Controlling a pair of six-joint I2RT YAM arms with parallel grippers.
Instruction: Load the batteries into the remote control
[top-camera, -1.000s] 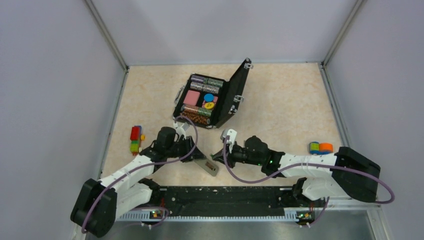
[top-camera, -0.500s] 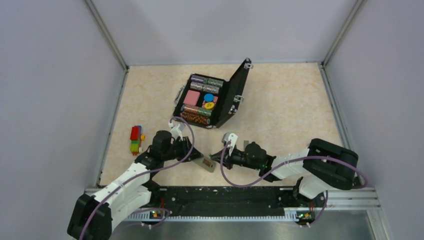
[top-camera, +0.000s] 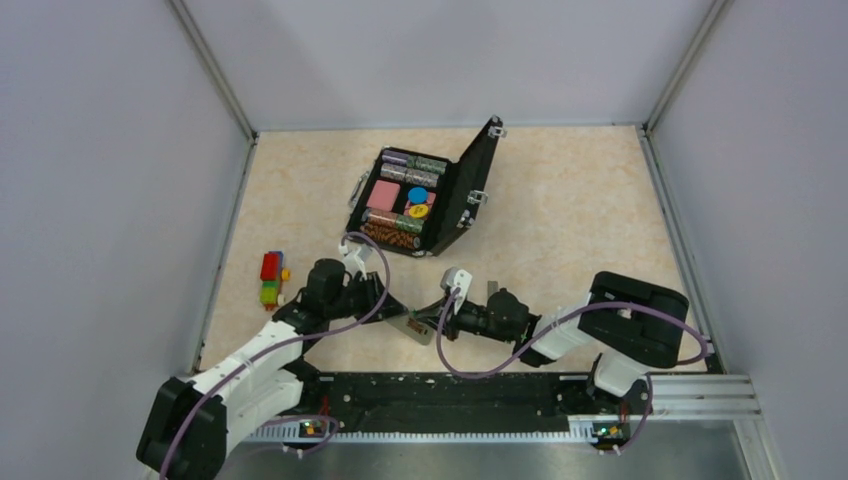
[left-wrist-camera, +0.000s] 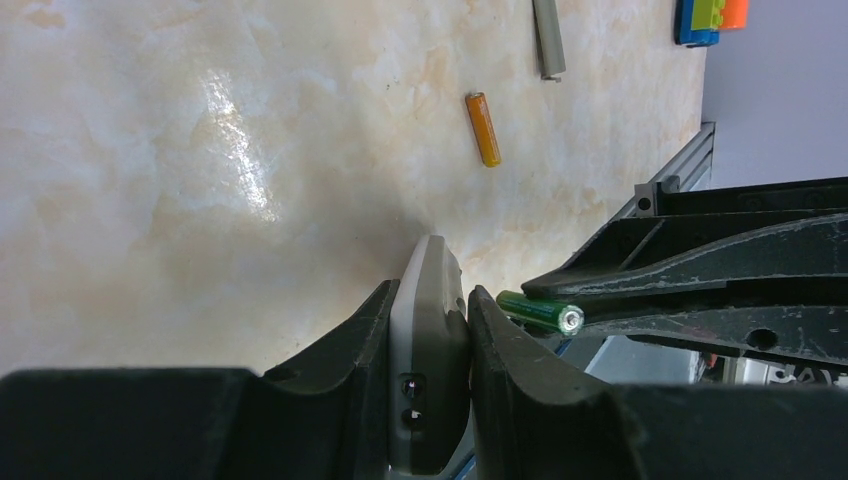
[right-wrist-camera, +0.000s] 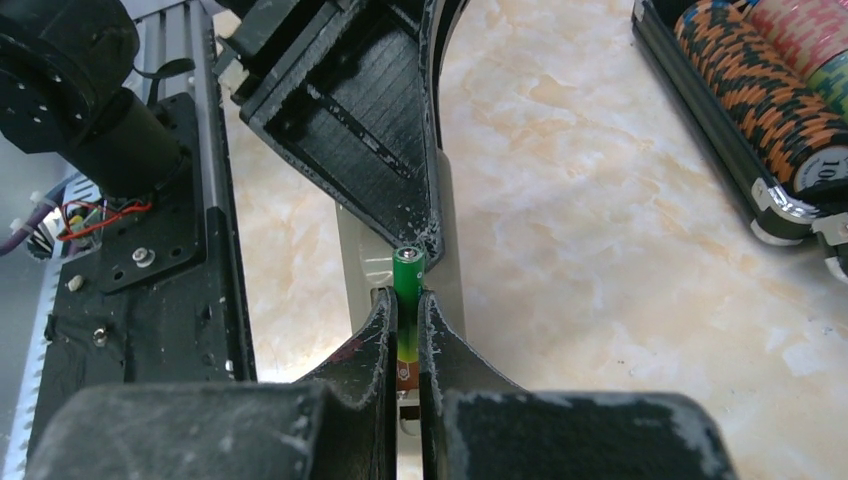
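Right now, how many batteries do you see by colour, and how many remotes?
green battery: 1
orange battery: 1
remote control: 1
Total: 3

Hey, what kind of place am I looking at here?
Probably a robot-lab test cell, not a home: left arm and right arm bolted to a rail, plain panel walls boxing in the tabletop, and odd props like a block toy.
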